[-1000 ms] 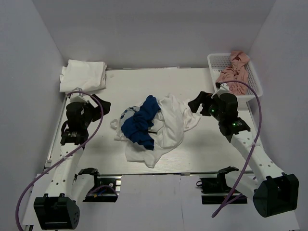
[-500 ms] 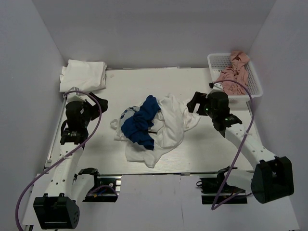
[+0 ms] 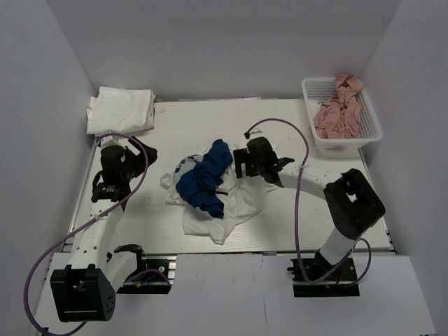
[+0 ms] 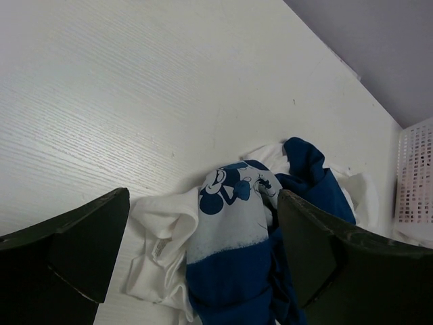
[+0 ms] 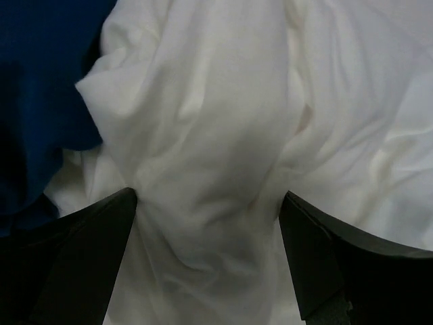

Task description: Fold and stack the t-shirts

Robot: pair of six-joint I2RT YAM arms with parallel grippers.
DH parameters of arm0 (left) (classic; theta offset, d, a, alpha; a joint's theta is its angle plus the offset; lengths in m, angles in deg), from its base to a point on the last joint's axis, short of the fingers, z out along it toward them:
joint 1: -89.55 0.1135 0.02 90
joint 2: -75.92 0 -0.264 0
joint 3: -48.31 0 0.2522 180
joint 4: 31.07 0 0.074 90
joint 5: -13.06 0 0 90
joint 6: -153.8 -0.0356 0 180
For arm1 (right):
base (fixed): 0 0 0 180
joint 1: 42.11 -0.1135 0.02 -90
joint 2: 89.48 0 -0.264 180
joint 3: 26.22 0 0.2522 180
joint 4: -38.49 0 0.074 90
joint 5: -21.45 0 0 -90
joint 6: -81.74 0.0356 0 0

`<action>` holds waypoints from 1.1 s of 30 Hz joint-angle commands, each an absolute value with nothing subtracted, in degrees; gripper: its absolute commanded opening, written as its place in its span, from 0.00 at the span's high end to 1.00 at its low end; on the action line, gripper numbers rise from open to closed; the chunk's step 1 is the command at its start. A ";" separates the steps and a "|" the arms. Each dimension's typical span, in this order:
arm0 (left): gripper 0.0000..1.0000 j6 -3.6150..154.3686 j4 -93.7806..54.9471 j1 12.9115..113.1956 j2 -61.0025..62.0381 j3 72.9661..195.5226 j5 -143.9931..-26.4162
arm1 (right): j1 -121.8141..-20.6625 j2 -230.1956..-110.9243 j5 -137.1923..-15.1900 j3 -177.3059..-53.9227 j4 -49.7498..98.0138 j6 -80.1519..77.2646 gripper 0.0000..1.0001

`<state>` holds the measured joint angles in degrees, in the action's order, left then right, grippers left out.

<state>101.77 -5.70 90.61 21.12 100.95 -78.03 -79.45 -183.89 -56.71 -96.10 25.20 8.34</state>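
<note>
A crumpled pile lies mid-table: a white t-shirt [image 3: 248, 189] tangled with a dark blue garment [image 3: 204, 178]. In the left wrist view a pale panel of the pile carries a dark blue cartoon-mouse print [image 4: 233, 193]. A folded white t-shirt [image 3: 120, 110] lies at the back left. My right gripper [image 3: 239, 164] is open and down on the pile, with white cloth [image 5: 203, 135] lying between its spread jaws [image 5: 208, 217]. My left gripper [image 3: 143, 155] is open and empty, left of the pile and facing it [image 4: 201, 223].
A white basket [image 3: 371, 129] holding a pink garment [image 3: 337, 105] stands at the back right. White walls close in the table on the left, back and right. Purple cables loop from both arms.
My right arm has swung left from beside the basket to the pile, and its gripper is now on the white cloth. The left gripper has barely moved.
</note>
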 commanded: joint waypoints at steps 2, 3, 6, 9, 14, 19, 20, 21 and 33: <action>0.00 102.21 -6.15 90.87 21.78 100.75 -78.96 | -84.73 -187.12 -54.23 -97.64 27.71 7.56 0.21; 0.00 102.21 -6.15 90.87 21.78 100.75 -79.66 | -85.61 -185.91 -53.53 -96.16 30.06 7.30 0.35; 0.00 101.68 -8.25 90.87 23.19 99.96 -81.16 | -87.55 -181.70 -49.40 -95.35 32.20 8.34 1.00; 0.00 101.06 -8.26 90.87 25.47 99.96 -82.65 | -87.38 -176.70 -44.39 -96.93 32.81 7.31 1.00; 0.00 99.40 -12.12 90.87 28.81 96.71 -86.95 | -87.02 -171.84 -39.47 -106.94 34.31 3.36 1.00; 0.00 98.87 -14.41 90.87 28.56 95.56 -90.57 | -86.50 -172.09 -35.33 -124.23 33.26 -4.99 1.00; 0.00 98.87 -14.41 90.87 27.85 95.56 -90.57 | -86.41 -172.36 -35.50 -127.92 33.43 -6.49 1.00; 0.00 98.87 -13.89 90.87 27.06 96.61 -91.35 | -86.23 -172.62 -32.28 -129.96 33.34 -7.63 1.00; 0.00 94.38 -16.61 90.87 17.48 98.90 -104.17 | -77.37 -187.29 -2.64 -147.36 74.17 -50.08 1.00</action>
<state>96.51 -13.61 90.61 17.90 96.45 -98.48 -81.07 -183.26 -12.45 -142.59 54.35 -34.02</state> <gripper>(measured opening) 0.995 0.123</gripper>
